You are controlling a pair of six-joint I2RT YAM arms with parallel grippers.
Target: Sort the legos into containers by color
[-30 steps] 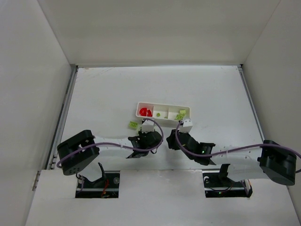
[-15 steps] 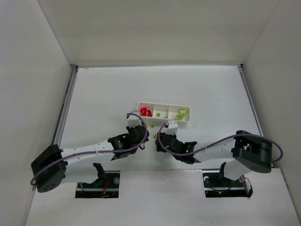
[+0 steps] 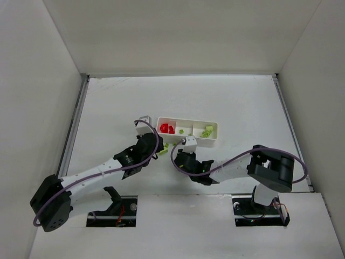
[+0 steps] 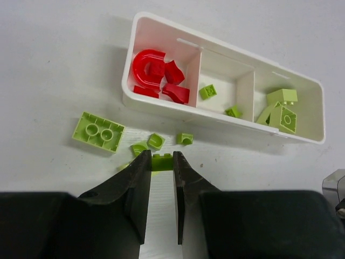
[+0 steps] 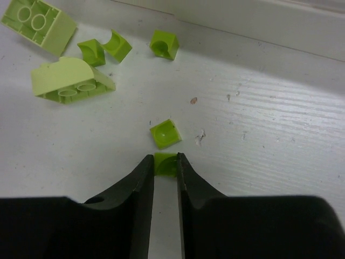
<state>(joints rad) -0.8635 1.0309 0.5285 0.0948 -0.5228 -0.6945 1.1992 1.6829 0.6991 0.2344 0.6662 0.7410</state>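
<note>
Your left gripper [image 4: 161,155]: jaws nearly closed, pinching small lime-green plastic brick [image 4: 162,162], near side of long white three-compartment plastic tray [image 4: 215,120]. Your right gripper [image 5: 165,157]: narrow pinch on tiny lime-green plastic cube [image 5: 165,164].

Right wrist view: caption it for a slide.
Right claw pinching a small green brick among loose green ones on the table.

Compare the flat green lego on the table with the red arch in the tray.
The flat green lego is lime and rectangular; the red arch is red and curved. The flat green lego lies loose on the table, outside the tray; the red arch sits in the tray's end compartment among other red pieces. Both are small plastic legos.
</note>
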